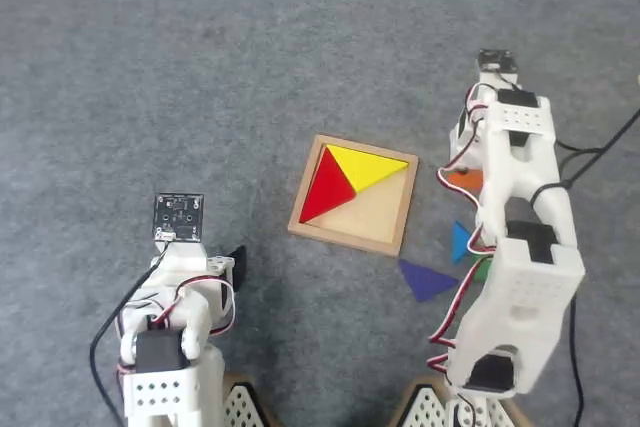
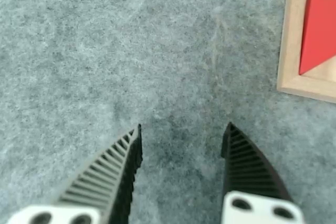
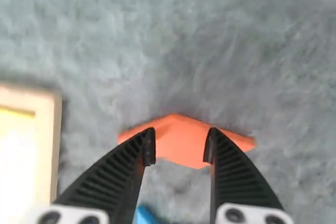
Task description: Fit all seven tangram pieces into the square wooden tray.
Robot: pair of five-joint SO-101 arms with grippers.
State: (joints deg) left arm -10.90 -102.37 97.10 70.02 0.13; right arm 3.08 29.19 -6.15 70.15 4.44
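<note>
Tangram pieces number two inside the square wooden tray (image 1: 378, 215): a red triangle (image 1: 323, 189) and a yellow triangle (image 1: 368, 165), edge to edge in its far half, with the near part of the tray floor bare wood. The tray sits mid-tabletop (image 1: 150, 77), turned a little askew, between the two arms. An orange piece (image 3: 181, 137) lies flat on the grey felt just beside the tray's right side. The right gripper (image 3: 178, 146) is over it with its jaws parted and a fingertip on either side of the piece's middle, the orange reaching out past both; I cannot tell whether they touch it. Nearer the right arm's base lie a small blue triangle (image 1: 460, 242), a dark blue triangle (image 1: 427, 280) and a sliver of green piece (image 1: 483, 269). The left gripper (image 2: 182, 132) is released, jaws wide over bare felt, well left of the tray.
</note>
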